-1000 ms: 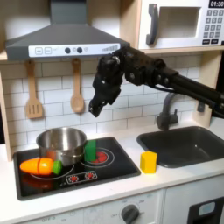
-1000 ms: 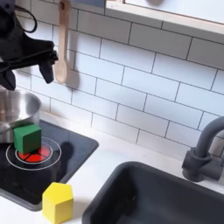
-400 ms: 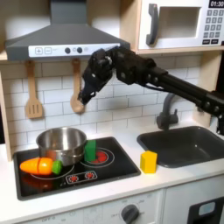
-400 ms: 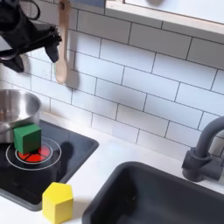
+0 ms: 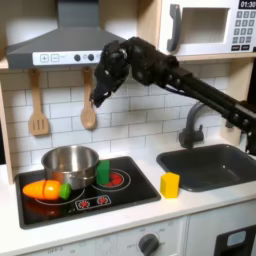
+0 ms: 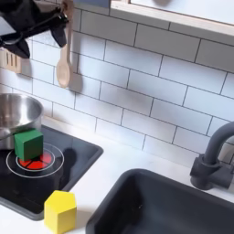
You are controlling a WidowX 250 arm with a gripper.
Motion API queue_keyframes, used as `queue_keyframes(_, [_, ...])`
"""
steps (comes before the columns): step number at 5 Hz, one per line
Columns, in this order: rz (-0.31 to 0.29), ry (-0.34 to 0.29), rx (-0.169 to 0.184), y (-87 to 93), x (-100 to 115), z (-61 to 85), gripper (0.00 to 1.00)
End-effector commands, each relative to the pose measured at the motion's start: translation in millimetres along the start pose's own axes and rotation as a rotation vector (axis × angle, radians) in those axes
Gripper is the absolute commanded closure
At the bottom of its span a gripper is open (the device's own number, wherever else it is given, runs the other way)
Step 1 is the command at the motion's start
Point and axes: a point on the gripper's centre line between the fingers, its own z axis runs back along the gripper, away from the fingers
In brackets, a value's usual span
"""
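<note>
White subway tiles backed the toy kitchen, with a grey range hood point(image 5: 70, 45) on the first exterior view's left and a microwave point(image 5: 210, 27) at its upper right. Below them ran the pale counter point(image 5: 190, 205), holding a black cooktop point(image 5: 125, 190) at the first exterior view's left and a dark sink point(image 5: 215, 165) with a grey faucet point(image 5: 190, 125) at its right.

From the first exterior view's right the black arm point(image 5: 190, 85) stretched across, high above the counter, and its gripper point(image 5: 99, 99) hung up by the tiles, just under the hood's edge. Nearest it was the wooden spoon point(image 5: 88, 110) hanging on the wall: in the first exterior view the fingers stood just beside the spoon's handle, above its bowl, and I could not tell whether they touched it. Whether the jaws were apart or together I could not tell either; nothing was clamped between them that I could see. In the second exterior view the gripper point(image 6: 27, 32) sat at the top left corner, with the wooden spoon point(image 6: 62, 64) just to its right.

A wooden spatula point(image 5: 38, 110) hung further along towards the first exterior view's left. Well below the gripper, on the cooktop, stood a steel pot point(image 5: 70, 165), an orange toy carrot point(image 5: 45, 190) in front of it, and a green block point(image 5: 103, 172) beside it. A yellow block point(image 5: 170, 185) stood on open counter between cooktop and sink, with bare counter along the front edge.
</note>
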Motion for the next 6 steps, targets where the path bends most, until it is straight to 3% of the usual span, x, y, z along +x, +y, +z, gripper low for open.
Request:
queue_keyframes(1, [-0.016,0.021,0.016,10.2,3,11.6,0.00])
queue_keyframes(2, [0.003,0.027,0.011,9.5,7,10.8,0.00])
queue_keyframes(3, [-0.007,-0.005,-0.015,2.7,13,22.1,0.07])
queue_keyframes(4, [-0.017,-0.014,-0.041,0.0,15,27.8,0.82])
queue_keyframes(5, [0.007,-0.015,-0.033,6.0,18,25.2,1.00])
queue_keyframes(6, [-0.001,-0.015,-0.038,5.4,18,26.3,1.00])
